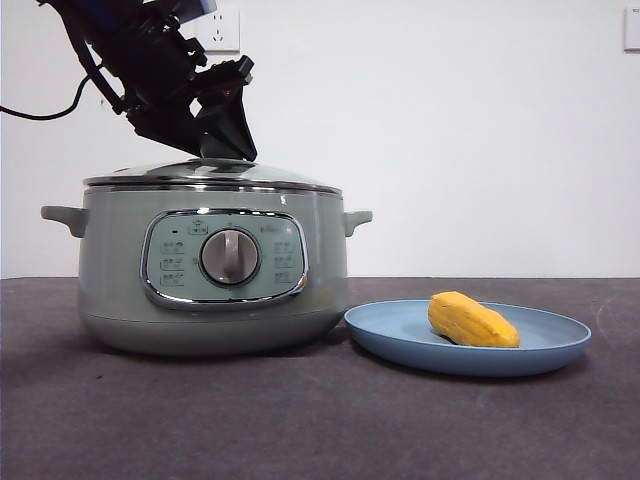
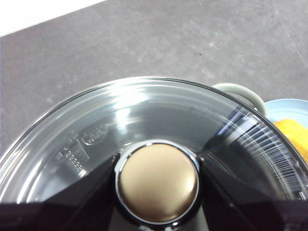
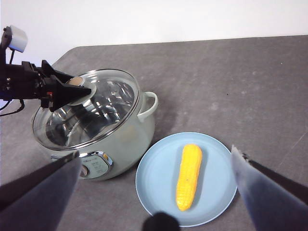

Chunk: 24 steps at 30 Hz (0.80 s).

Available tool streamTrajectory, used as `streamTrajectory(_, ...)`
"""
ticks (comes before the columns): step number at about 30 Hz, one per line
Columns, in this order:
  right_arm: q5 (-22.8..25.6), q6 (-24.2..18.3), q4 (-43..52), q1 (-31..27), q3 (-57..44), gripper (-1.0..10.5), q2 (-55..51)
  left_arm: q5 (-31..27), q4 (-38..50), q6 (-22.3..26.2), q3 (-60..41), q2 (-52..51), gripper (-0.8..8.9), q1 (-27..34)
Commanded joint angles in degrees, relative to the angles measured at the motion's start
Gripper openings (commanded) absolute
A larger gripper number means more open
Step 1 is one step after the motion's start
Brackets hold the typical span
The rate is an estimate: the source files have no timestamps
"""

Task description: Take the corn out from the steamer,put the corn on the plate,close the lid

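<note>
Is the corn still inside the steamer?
No. The corn lies on the plate, beside the steamer.

corn (image 3: pixel 189 176): I see a yellow cob, lying flat on the plate, tapered tip toward 6 o'clock in the right wrist view
plate (image 1: pixel 540 350): light-blue, shallow, raised rim; on the table just beside the steamer, at its 3 o'clock in my front view
steamer (image 1: pixel 120 280): pale sage-green pot, upright, side handles, silver dial on chrome-framed panel facing the front camera
lid (image 3: pixel 113 103): domed glass, chrome rim, seated on the steamer; round knob (image 2: pixel 158 182) on top at centre
</note>
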Motion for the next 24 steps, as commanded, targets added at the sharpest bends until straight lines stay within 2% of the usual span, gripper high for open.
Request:
streamTrajectory(1,-0.1,-0.5,0.3,0.2,-0.3,6.3,-0.1,-0.1,0.9,1.1,0.4,-0.4,-0.12,0.1)
streamTrajectory(9,-0.1,-0.5,0.3,0.2,-0.3,6.3,-0.1,-0.1,-1.5,1.1,0.4,-0.4,-0.12,0.0)
streamTrajectory(11,-0.1,-0.5,0.3,0.2,-0.3,6.3,-0.1,-0.1,-2.4,1.0,0.4,-0.4,0.14,0.0)
streamTrajectory(13,-0.1,-0.5,0.3,0.2,-0.3,6.3,-0.1,-0.1,-3.2,1.0,0.4,-0.4,1.12,0.1)
streamTrajectory(15,-0.1,-0.5,0.3,0.1,-0.3,6.3,-0.1,-0.1,-3.8,0.8,0.4,-0.4,3.12,0.1)
streamTrajectory(17,-0.1,-0.5,0.3,0.2,-0.3,6.3,-0.1,-0.1,-3.9,0.7,0.4,-0.4,4.63,0.1)
streamTrajectory(24,-0.1,-0.5,0.0,0.2,-0.3,6.3,-0.1,-0.2,-2.5,0.8,0.4,-0.6,4.81,0.1)
